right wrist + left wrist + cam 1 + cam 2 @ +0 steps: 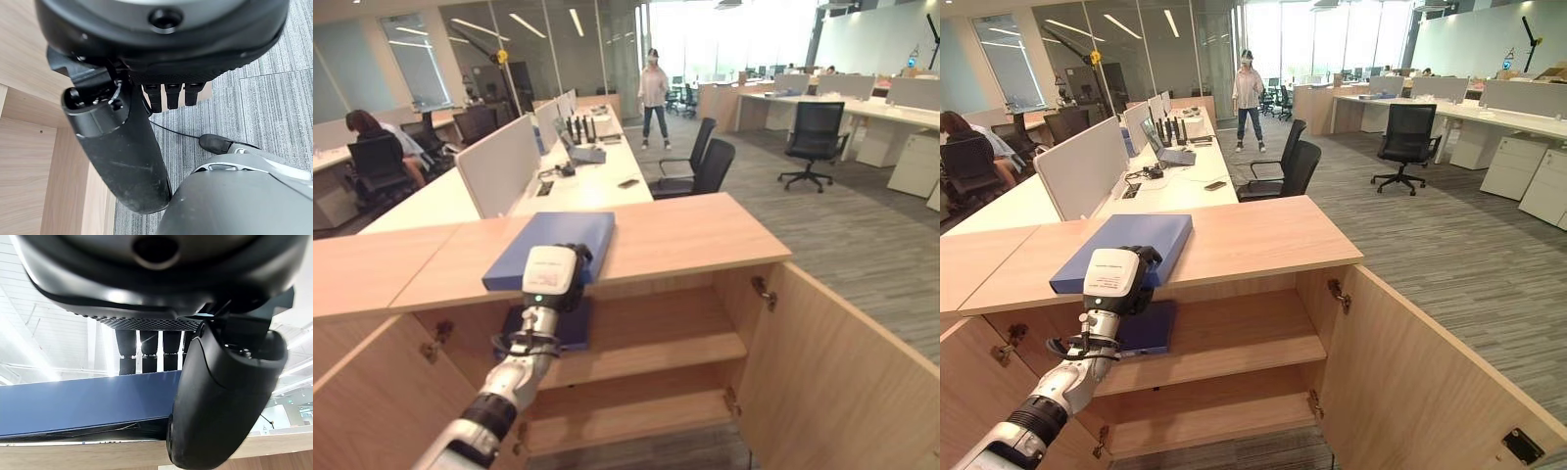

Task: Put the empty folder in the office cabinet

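A blue folder lies flat on the wooden cabinet top, its near edge overhanging the front. My left hand is at that near edge. In the left wrist view its fingers reach over the folder and its thumb sits under the edge, pinching it. A second blue folder rests on the upper shelf inside the open cabinet, just below the hand. My right hand hangs with relaxed fingers over the grey carpet beside a wooden panel, holding nothing.
Both cabinet doors stand open: the right door swings far out and the left door is at the lower left. Desks with screens lie behind the cabinet, with black office chairs. One person stands far off; another sits at the left.
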Tool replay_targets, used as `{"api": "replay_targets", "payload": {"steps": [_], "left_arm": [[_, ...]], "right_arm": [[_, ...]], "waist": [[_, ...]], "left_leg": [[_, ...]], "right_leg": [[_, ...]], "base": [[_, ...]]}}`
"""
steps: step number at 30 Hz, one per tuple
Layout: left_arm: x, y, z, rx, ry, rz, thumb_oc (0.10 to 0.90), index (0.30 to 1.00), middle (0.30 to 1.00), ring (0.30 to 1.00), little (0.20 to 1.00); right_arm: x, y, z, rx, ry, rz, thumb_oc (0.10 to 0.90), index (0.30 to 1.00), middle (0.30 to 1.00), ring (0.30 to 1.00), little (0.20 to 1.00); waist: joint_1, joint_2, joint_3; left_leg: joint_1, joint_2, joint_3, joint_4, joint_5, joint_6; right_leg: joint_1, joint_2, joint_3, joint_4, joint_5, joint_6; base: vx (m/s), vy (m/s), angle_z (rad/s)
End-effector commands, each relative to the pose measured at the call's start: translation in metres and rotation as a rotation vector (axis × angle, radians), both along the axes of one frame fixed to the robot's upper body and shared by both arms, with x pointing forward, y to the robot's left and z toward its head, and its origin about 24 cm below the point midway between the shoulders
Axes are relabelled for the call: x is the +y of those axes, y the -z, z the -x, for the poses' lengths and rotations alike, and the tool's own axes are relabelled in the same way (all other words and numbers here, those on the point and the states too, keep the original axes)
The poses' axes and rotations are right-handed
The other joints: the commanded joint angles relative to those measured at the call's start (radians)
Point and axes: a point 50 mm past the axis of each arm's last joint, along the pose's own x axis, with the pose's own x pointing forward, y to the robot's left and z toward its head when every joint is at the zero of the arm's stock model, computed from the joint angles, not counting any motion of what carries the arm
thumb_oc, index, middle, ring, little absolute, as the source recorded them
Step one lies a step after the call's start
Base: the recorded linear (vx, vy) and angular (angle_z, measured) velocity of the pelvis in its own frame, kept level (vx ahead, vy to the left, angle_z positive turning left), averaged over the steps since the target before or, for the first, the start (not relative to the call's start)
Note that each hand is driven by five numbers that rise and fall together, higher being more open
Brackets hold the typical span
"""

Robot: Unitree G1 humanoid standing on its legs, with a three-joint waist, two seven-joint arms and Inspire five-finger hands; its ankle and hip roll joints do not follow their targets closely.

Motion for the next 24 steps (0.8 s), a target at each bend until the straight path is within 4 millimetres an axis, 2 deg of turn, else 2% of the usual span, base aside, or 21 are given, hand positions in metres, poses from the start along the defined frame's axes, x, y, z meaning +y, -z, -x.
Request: {"api": "replay_targets", "payload": {"steps": [1,2,3,4,5,7,8,9,10,12,13,14,17,18,19,24], "left_arm": [[0.006,-0.028,0.005,-0.008,0.070,0.115,0.400,0.300,0.300,0.300,0.300],[0.006,-0.038,0.013,-0.038,0.094,0.181,0.400,0.300,0.300,0.300,0.300],[0.000,-0.054,0.025,-0.090,0.150,0.342,0.400,0.300,0.300,0.300,0.300],[-0.001,-0.062,0.031,-0.113,0.177,0.446,0.400,0.300,0.300,0.300,0.300],[0.000,-0.063,0.033,-0.110,0.175,0.450,0.400,0.300,0.300,0.300,0.300],[-0.003,-0.079,0.047,-0.151,0.245,0.645,0.400,0.300,0.300,0.300,0.300],[-0.003,-0.090,0.056,-0.160,0.303,0.734,0.400,0.300,0.300,0.300,0.300],[-0.006,-0.105,0.067,-0.186,0.418,0.912,0.400,0.300,0.300,0.300,0.300],[-0.005,-0.105,0.068,-0.183,0.419,0.916,0.400,0.300,0.300,0.300,0.300],[-0.004,-0.121,0.078,-0.196,0.555,1.132,0.400,0.300,0.300,0.300,0.300],[-0.003,-0.121,0.078,-0.194,0.557,1.136,0.400,0.300,0.300,0.300,0.300],[0.002,-0.134,0.085,-0.229,0.651,1.268,0.400,0.300,0.300,0.300,0.300],[0.009,-0.151,0.091,-0.298,0.772,1.395,0.400,0.300,0.300,0.300,0.300],[0.009,-0.151,0.091,-0.297,0.773,1.396,0.400,0.300,0.300,0.300,0.300],[0.009,-0.161,0.092,-0.305,0.894,1.479,0.400,0.300,0.300,0.300,0.300],[-0.004,-0.165,0.085,-0.181,1.165,1.720,0.400,0.300,0.300,0.300,0.300]], "right_arm": [[0.011,-0.008,-0.049,-0.139,-0.035,0.004,0.800,0.900,0.900,0.900,0.900],[0.012,-0.007,-0.047,-0.134,-0.030,0.001,0.800,0.900,0.900,0.900,0.900],[0.014,-0.006,-0.046,-0.136,-0.008,-0.016,0.800,0.900,0.900,0.900,0.900],[0.014,-0.006,-0.046,-0.136,0.001,-0.023,0.800,0.900,0.900,0.900,0.900],[0.014,-0.006,-0.046,-0.135,-0.002,-0.022,0.800,0.900,0.900,0.900,0.900],[0.015,-0.006,-0.043,-0.133,0.012,-0.042,0.800,0.900,0.900,0.900,0.900],[0.014,-0.006,-0.043,-0.132,0.015,-0.052,0.800,0.900,0.900,0.900,0.900],[0.011,-0.006,-0.042,-0.133,0.027,-0.059,0.800,0.900,0.900,0.900,0.900],[0.011,-0.006,-0.042,-0.132,0.026,-0.059,0.800,0.900,0.900,0.900,0.900],[0.007,-0.007,-0.041,-0.131,0.038,-0.064,0.800,0.900,0.900,0.900,0.900],[0.007,-0.007,-0.042,-0.131,0.037,-0.064,0.800,0.900,0.900,0.900,0.900],[0.004,-0.007,-0.043,-0.128,0.037,-0.071,0.800,0.900,0.900,0.900,0.900],[0.003,-0.008,-0.045,-0.123,0.027,-0.084,0.800,0.900,0.900,0.900,0.900],[0.003,-0.008,-0.045,-0.123,0.027,-0.084,0.800,0.900,0.900,0.900,0.900],[0.004,-0.009,-0.047,-0.121,0.007,-0.098,0.800,0.900,0.900,0.900,0.900],[0.011,-0.008,-0.052,-0.115,-0.055,-0.131,0.800,0.900,0.900,0.900,0.900]], "waist": [[0.023,-0.056,0.087],[0.022,-0.056,0.086],[0.033,-0.059,0.091],[0.037,-0.060,0.093],[0.034,-0.059,0.092],[0.045,-0.061,0.099],[0.047,-0.060,0.102],[0.055,-0.057,0.109],[0.053,-0.057,0.109],[0.061,-0.052,0.114],[0.060,-0.052,0.115],[0.067,-0.048,0.118],[0.078,-0.043,0.119],[0.077,-0.043,0.120],[0.079,-0.041,0.120],[0.070,-0.038,0.119]], "left_leg": [[0.069,0.015,-0.050,-0.001,-0.132,-0.007],[0.068,0.015,-0.053,-0.001,-0.132,-0.006],[0.064,0.014,-0.059,-0.001,-0.129,-0.005],[0.062,0.013,-0.062,-0.001,-0.128,-0.005],[0.063,0.013,-0.062,-0.001,-0.128,-0.005],[0.058,0.011,-0.069,-0.001,-0.125,-0.004],[0.056,0.011,-0.073,-0.001,-0.122,-0.003],[0.053,0.009,-0.079,-0.001,-0.120,-0.003],[0.053,0.009,-0.080,-0.001,-0.120,-0.003],[0.050,0.007,-0.085,-0.001,-0.117,-0.002],[0.050,0.007,-0.086,-0.001,-0.117,-0.002],[0.049,0.005,-0.091,-0.001,-0.114,-0.002],[0.049,0.004,-0.097,-0.001,-0.113,-0.002],[0.050,0.004,-0.097,-0.001,-0.113,-0.002],[0.052,0.003,-0.099,-0.001,-0.113,-0.002],[0.059,0.003,-0.094,-0.001,-0.114,-0.002]], "right_leg": [[0.011,-0.014,-0.047,0.007,-0.057,0.004],[0.013,-0.014,-0.050,0.007,-0.057,0.003],[0.014,-0.015,-0.054,0.007,-0.058,0.002],[0.016,-0.016,-0.056,0.007,-0.057,0.000],[0.016,-0.016,-0.056,0.007,-0.057,0.000],[0.017,-0.016,-0.063,0.007,-0.057,-0.001],[0.018,-0.016,-0.067,0.007,-0.057,-0.002],[0.018,-0.016,-0.071,0.007,-0.057,-0.003],[0.019,-0.016,-0.072,0.007,-0.057,-0.003],[0.022,-0.017,-0.078,0.007,-0.057,-0.003],[0.022,-0.017,-0.079,0.007,-0.057,-0.003],[0.025,-0.017,-0.084,0.007,-0.058,-0.003],[0.029,-0.018,-0.091,0.007,-0.060,-0.003],[0.029,-0.018,-0.091,0.007,-0.060,-0.003],[0.033,-0.020,-0.092,0.007,-0.060,-0.002],[0.034,-0.022,-0.088,0.007,-0.057,0.000]], "base": [[0.01,0.000,-0.03],[0.00,0.000,0.00],[0.01,-0.009,0.07],[0.00,-0.007,0.12],[0.00,-0.006,0.12],[-0.01,-0.008,0.16],[-0.03,-0.001,0.14],[-0.02,0.001,0.09],[-0.02,0.003,0.11],[-0.02,0.006,0.18],[-0.01,0.013,0.24],[-0.01,0.011,0.27],[-0.01,0.008,0.09],[0.00,0.000,0.00],[0.00,0.000,0.00],[0.00,0.000,0.00]]}}
